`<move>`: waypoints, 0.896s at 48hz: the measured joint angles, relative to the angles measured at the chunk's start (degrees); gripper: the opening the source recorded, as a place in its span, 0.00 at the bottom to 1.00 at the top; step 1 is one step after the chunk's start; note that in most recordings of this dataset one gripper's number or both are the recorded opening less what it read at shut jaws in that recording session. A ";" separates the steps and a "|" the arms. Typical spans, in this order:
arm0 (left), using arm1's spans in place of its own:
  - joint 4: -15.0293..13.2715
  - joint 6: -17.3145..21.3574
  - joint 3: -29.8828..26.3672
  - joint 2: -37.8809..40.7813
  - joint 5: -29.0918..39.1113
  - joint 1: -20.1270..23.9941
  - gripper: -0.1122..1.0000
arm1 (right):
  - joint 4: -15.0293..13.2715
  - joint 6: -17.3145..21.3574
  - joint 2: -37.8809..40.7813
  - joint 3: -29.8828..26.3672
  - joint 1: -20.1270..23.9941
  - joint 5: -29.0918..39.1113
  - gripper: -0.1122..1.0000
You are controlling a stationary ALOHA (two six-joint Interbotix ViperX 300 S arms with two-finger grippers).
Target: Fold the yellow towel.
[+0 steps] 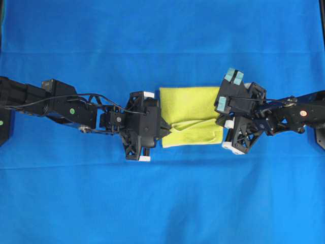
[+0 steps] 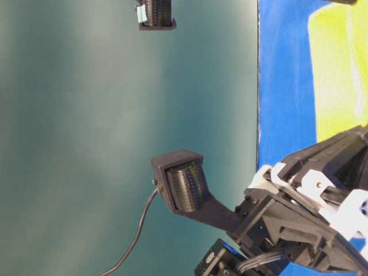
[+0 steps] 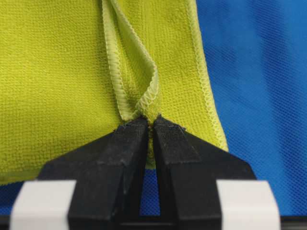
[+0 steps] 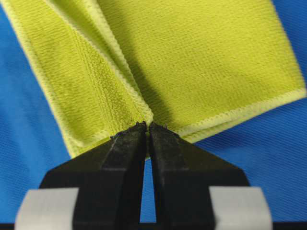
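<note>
The yellow towel point(image 1: 190, 114) lies folded into a band in the middle of the blue cloth, with a loose flap across its near half. My left gripper point(image 1: 165, 127) is at its left end. In the left wrist view the left gripper point(image 3: 149, 120) is shut on a stitched corner of the yellow towel point(image 3: 57, 72). My right gripper point(image 1: 223, 119) is at the right end. The right wrist view shows that gripper point(image 4: 147, 125) shut on the folded edge of the yellow towel point(image 4: 206, 62). The table-level view catches a strip of the yellow towel point(image 2: 339, 75).
A large blue cloth point(image 1: 162, 203) covers the whole table under both arms. The table-level view is turned sideways: a black wrist camera housing point(image 2: 181, 187) with its cable stands before a teal wall, beside the blue cloth point(image 2: 282, 86).
</note>
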 measured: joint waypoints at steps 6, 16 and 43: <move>0.00 0.00 -0.18 0.00 0.18 0.00 0.43 | 0.00 0.09 0.00 -0.18 0.09 -0.79 0.30; 0.00 0.09 -0.62 -0.09 0.79 0.00 0.56 | 0.00 0.09 0.26 -1.67 2.29 0.97 0.67; 0.00 1.58 4.13 -18.72 9.93 -2.37 0.56 | -2.99 -0.53 -13.01 -3.16 7.82 12.66 0.63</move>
